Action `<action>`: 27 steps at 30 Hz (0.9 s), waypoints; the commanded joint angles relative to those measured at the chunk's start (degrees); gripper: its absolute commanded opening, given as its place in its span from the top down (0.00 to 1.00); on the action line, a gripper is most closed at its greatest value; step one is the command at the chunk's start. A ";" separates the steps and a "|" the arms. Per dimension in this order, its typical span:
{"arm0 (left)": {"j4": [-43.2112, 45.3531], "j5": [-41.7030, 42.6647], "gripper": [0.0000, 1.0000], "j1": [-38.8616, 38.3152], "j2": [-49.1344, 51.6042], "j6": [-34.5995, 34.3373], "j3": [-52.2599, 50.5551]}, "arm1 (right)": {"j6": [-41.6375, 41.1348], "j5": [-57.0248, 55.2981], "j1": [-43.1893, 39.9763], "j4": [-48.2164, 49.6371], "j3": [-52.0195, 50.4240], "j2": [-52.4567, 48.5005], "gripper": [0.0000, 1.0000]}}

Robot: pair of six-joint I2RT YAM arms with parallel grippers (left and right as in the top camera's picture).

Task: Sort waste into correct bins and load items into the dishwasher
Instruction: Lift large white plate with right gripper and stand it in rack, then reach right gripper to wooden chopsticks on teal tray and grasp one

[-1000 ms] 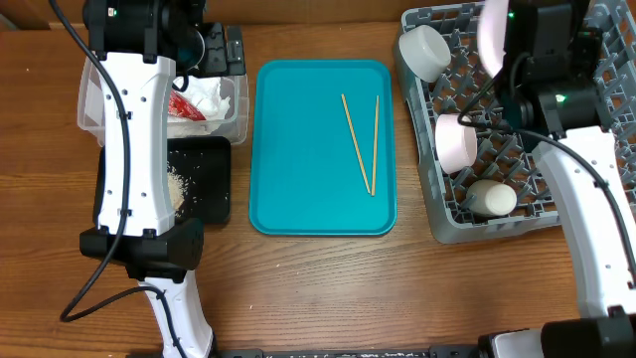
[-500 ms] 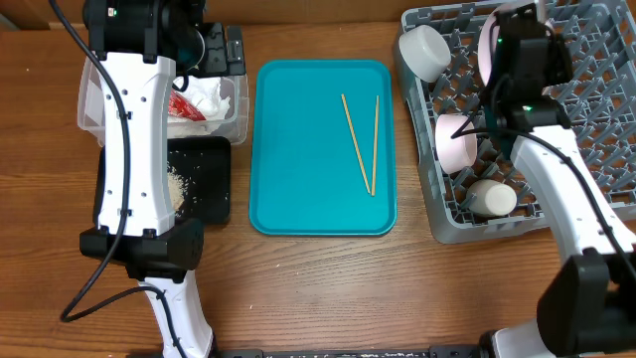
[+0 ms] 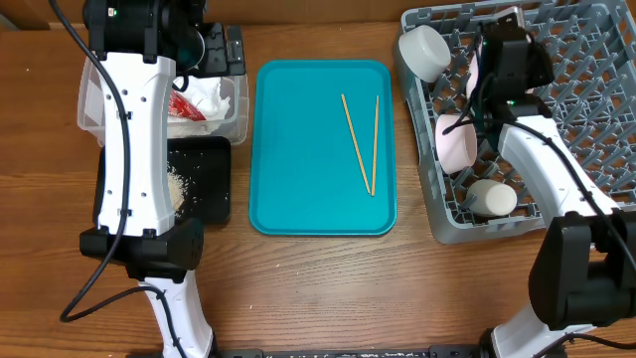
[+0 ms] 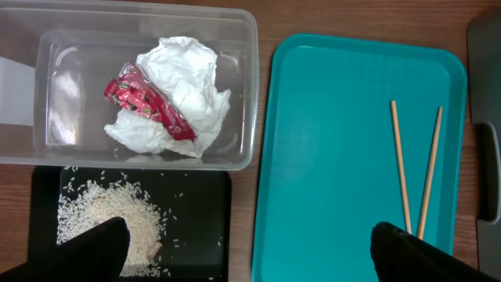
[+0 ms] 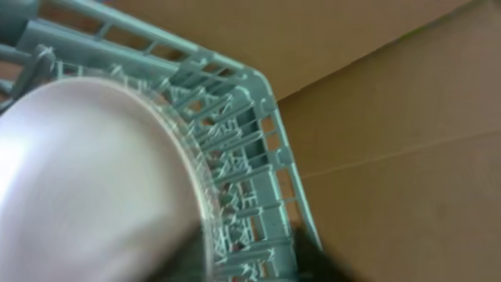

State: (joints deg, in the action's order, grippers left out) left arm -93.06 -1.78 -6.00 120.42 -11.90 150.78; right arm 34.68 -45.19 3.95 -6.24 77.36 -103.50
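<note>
Two views differ: left wrist shows left gripper (image 4: 250, 252) apart; right gripper (image 3: 489, 70) by plate (image 5: 86, 172), closure untellable.

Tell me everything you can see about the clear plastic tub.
The clear plastic tub is rectangular and see-through, with rounded corners, a lipped rim and no lid. It sits upright on the wooden table, left of the teal tray and next to the black tray. Inside lie a crumpled white napkin and a red shiny wrapper resting on it.
</note>
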 commanded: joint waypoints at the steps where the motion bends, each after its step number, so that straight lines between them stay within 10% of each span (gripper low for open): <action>1: 0.11 -0.13 0.00 -0.39 -0.72 -0.57 0.85 | -4.46 -0.17 -0.48 1.84 0.63 0.96 0.17; 7: 0.11 -0.13 0.00 -0.39 -0.72 -0.55 0.85 | -17.81 6.45 2.29 -6.75 5.95 6.86 0.00; 19: 0.11 -0.13 0.00 -0.39 -0.72 -0.55 0.85 | -37.83 81.50 10.67 -22.91 12.59 10.56 0.00; 27: 0.11 -0.13 0.00 -0.39 -0.72 -0.55 0.85 | -41.57 64.67 19.80 -31.78 12.59 0.33 0.00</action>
State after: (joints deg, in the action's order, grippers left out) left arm -93.06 -1.80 -6.00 120.42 -11.90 150.78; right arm -3.90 28.75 20.56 -34.83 89.84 -99.18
